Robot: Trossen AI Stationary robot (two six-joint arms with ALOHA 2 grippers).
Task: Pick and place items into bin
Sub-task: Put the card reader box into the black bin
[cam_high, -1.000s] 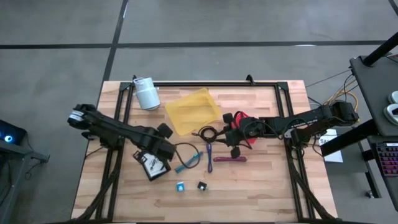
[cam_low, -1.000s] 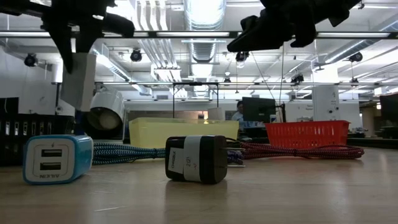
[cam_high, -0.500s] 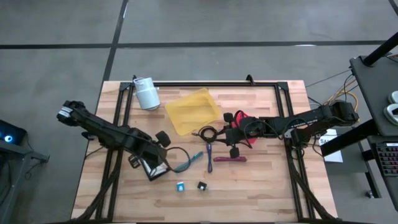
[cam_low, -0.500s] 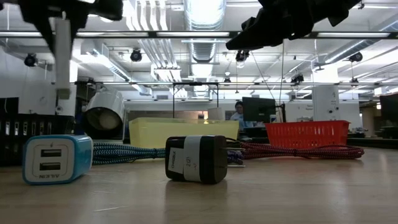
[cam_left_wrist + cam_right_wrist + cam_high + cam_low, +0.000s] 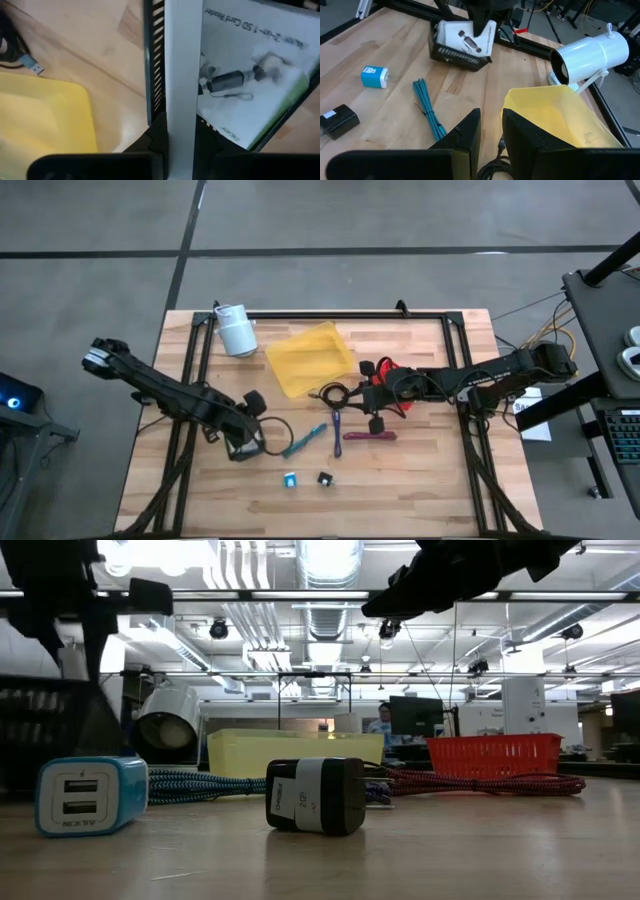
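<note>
Our left gripper pinches the white card edge-on, upright, over the black basket near the yellow bin.

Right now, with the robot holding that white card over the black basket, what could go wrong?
1. The left gripper pinches the white card by a thin edge, so it might slip or tilt and land outside the black basket.
2. Another card already leans inside, so the new one could catch on it.
3. The teal cable lies close by and might snag.
</note>
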